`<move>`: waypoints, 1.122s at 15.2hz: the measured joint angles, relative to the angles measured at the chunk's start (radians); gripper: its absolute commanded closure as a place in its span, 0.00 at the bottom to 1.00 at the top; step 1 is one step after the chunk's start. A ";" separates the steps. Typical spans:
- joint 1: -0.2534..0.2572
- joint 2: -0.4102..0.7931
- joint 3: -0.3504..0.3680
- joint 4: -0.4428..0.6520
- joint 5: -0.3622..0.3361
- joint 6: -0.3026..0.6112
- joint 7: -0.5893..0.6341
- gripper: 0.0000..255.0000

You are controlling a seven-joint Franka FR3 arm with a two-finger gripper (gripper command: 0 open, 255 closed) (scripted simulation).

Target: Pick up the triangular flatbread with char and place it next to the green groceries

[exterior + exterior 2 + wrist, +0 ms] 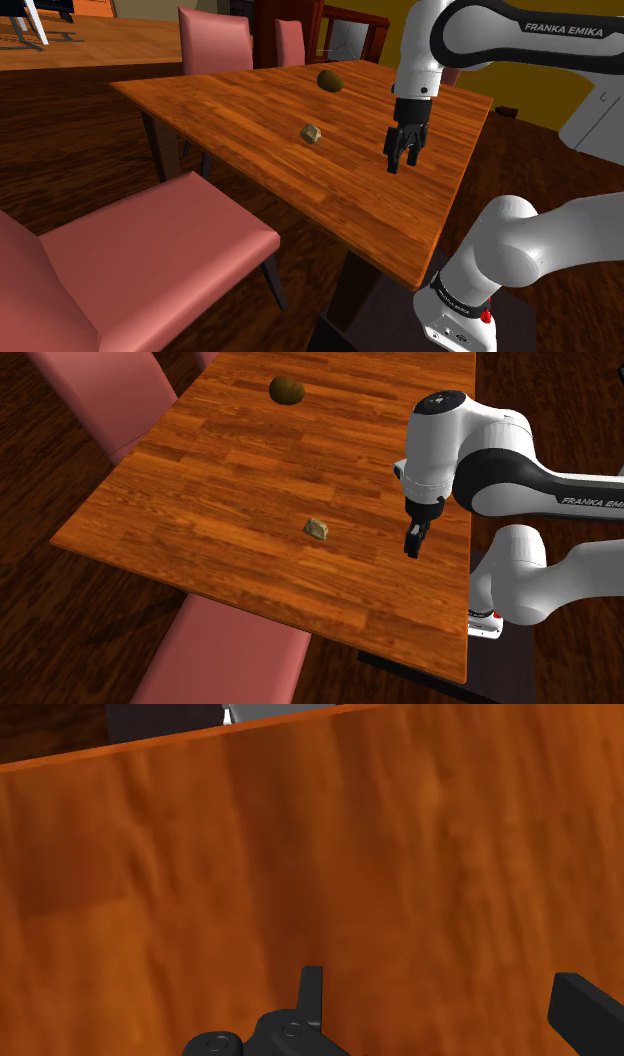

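A pink chair stands at the near edge of the wooden table. The flatbread, a small tan angular piece, lies mid-table. To its right in the shoulder view, the pincer hangs over bare wood, fingers spread wide, gripping nothing. Farther back lies an olive-brown round grocery item. The wrist view adds the table's edge.

Can't make out char or shape on the small tan piece near the hand; the olive lump beyond it is too small for me to identify.
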 measured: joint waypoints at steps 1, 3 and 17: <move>0.000 0.000 0.000 0.000 0.000 0.000 0.000 0.00; 0.001 0.026 0.015 0.020 -0.003 0.035 0.012 0.00; -0.018 0.334 0.200 0.251 -0.127 0.427 0.210 0.00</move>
